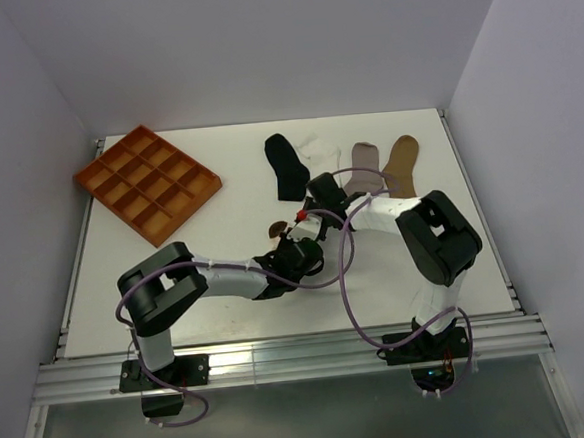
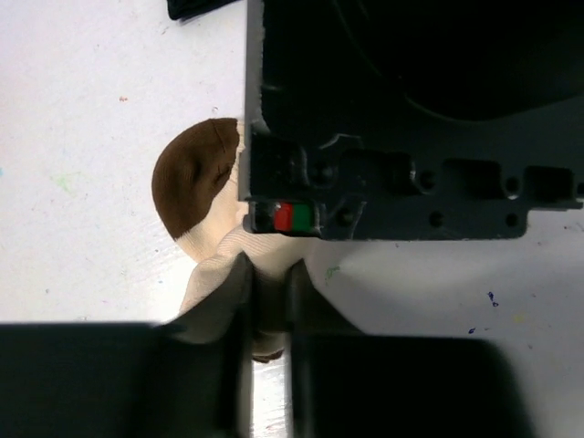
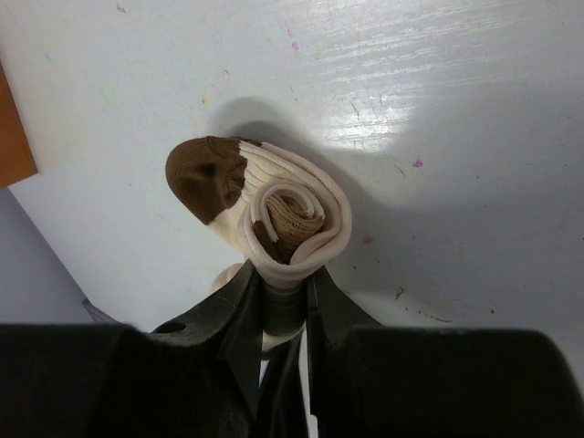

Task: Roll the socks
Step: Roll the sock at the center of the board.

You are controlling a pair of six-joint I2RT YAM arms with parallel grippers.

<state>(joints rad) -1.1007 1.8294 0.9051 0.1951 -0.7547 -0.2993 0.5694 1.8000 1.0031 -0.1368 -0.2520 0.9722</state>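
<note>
The cream sock with brown bands point(image 1: 276, 229) lies mid-table, partly rolled. In the right wrist view its roll point(image 3: 290, 214) shows as a spiral with the brown toe to the left. My right gripper point(image 3: 285, 278) is shut on the roll's lower edge. My left gripper point(image 2: 269, 274) is shut on cream fabric of the same sock point(image 2: 196, 173), just under the right gripper's body. In the top view the two grippers, left point(image 1: 292, 247) and right point(image 1: 308, 216), meet over it. The black point(image 1: 286, 166), white point(image 1: 318, 153), grey point(image 1: 364, 161) and tan point(image 1: 402, 161) socks lie flat behind.
The orange compartment tray point(image 1: 147, 181) sits at the back left. The right arm's forearm point(image 1: 382, 211) reaches over the near ends of the grey and tan socks. Purple cables point(image 1: 343, 286) loop between the arms. Walls close in the table's sides and back.
</note>
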